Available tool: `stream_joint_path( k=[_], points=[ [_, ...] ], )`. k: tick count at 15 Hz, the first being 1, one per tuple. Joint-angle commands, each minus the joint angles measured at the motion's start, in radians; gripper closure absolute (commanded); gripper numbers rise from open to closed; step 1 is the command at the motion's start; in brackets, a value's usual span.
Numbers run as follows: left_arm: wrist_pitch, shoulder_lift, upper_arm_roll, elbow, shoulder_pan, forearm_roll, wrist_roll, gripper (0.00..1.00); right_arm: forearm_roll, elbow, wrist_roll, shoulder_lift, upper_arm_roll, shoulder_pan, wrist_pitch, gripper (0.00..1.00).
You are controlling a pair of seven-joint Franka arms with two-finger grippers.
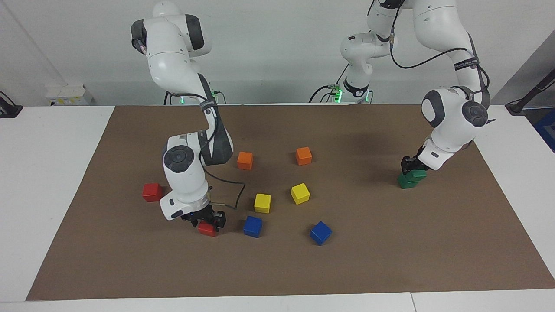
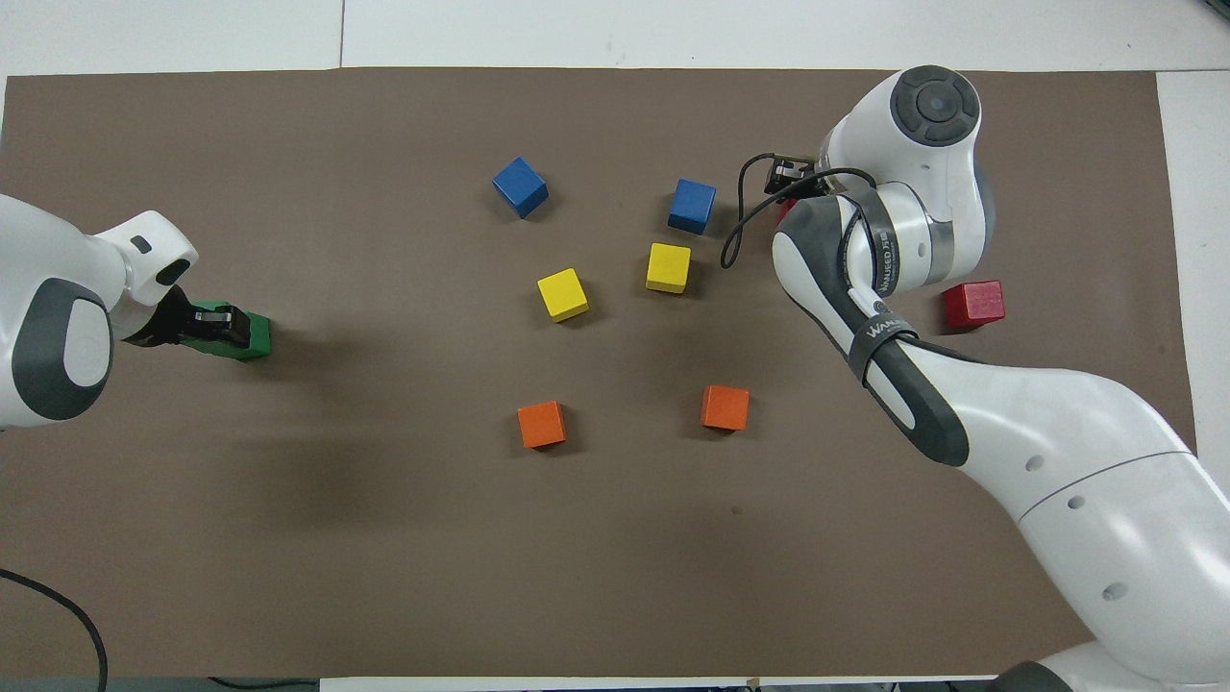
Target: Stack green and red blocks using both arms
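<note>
My left gripper (image 1: pixel 412 170) is shut on a green block (image 1: pixel 419 174). That block rests on top of the second green block (image 1: pixel 406 182) at the left arm's end of the mat. In the overhead view the left gripper (image 2: pixel 219 322) covers most of the green pair (image 2: pixel 252 340). My right gripper (image 1: pixel 207 220) is lowered onto a red block (image 1: pixel 208 230) beside a blue cube. From overhead the right gripper (image 2: pixel 786 181) hides almost all of that block. The other red block (image 1: pixel 151 192) (image 2: pixel 972 304) lies free, nearer to the robots, toward the right arm's end.
In the middle of the brown mat (image 1: pixel 277 268) lie two orange cubes (image 1: pixel 245 160) (image 1: pixel 303 155), two yellow cubes (image 1: pixel 262 203) (image 1: pixel 300 193) and two blue cubes (image 1: pixel 253 226) (image 1: pixel 321 232). The right arm's cable (image 1: pixel 230 197) hangs near a yellow cube.
</note>
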Motion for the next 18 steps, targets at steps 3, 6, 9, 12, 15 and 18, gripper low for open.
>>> stream_joint_path(
  k=[3, 6, 9, 12, 15, 18],
  points=[
    [0.022, -0.038, 0.008, -0.042, -0.011, -0.020, -0.041, 0.78, -0.001, -0.009, 0.024, 0.011, 0.004, -0.008, 0.032, 0.90],
    [0.027, -0.038, 0.008, -0.046, -0.011, -0.020, -0.034, 0.00, -0.001, -0.009, 0.024, 0.009, 0.004, -0.008, 0.027, 1.00],
    [0.001, -0.038, 0.011, -0.008, -0.011, -0.009, -0.031, 0.00, -0.013, -0.006, -0.010, -0.006, 0.004, -0.021, -0.020, 1.00],
    [-0.247, -0.061, 0.011, 0.180, -0.008, 0.002, -0.032, 0.00, -0.016, -0.075, -0.198, -0.125, 0.001, -0.068, -0.126, 1.00],
    [-0.484, -0.136, -0.001, 0.317, -0.014, 0.022, -0.032, 0.00, -0.015, -0.303, -0.376, -0.326, 0.001, -0.143, -0.125, 1.00],
    [-0.532, -0.222, -0.006, 0.285, -0.019, 0.022, -0.038, 0.00, -0.010, -0.471, -0.464, -0.455, 0.002, -0.209, -0.094, 1.00]
  ],
)
